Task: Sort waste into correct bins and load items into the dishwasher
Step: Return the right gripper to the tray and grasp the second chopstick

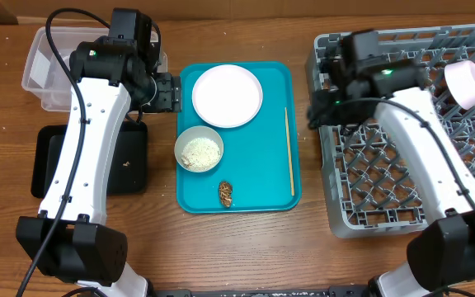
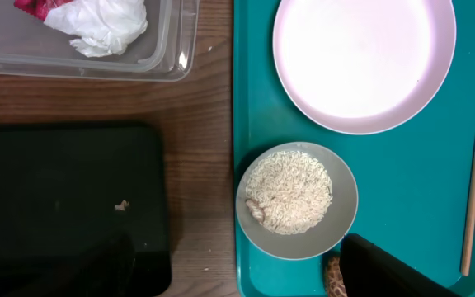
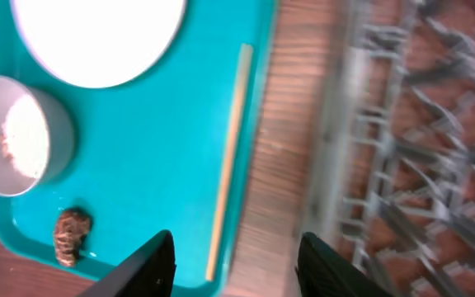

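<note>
Your right gripper hangs with its fingers spread and empty. In its wrist view the near end of the chopstick lines up between them, and the rest runs away ahead along the teal tray. The dish rack is close on the gripper's other side. The stick is thin and lies flat (only one is in sight), so closing on its tip may make it swivel or skid off the tray edge. Once carried, it could drop through the rack's lattice.

Your left gripper looks open and empty too, though one finger is hard to make out against the black tray. The bowl of rice sits just ahead of it, with the brown lump beside its finger. A pinch on the rim could tip the bowl and scatter grains.
</note>
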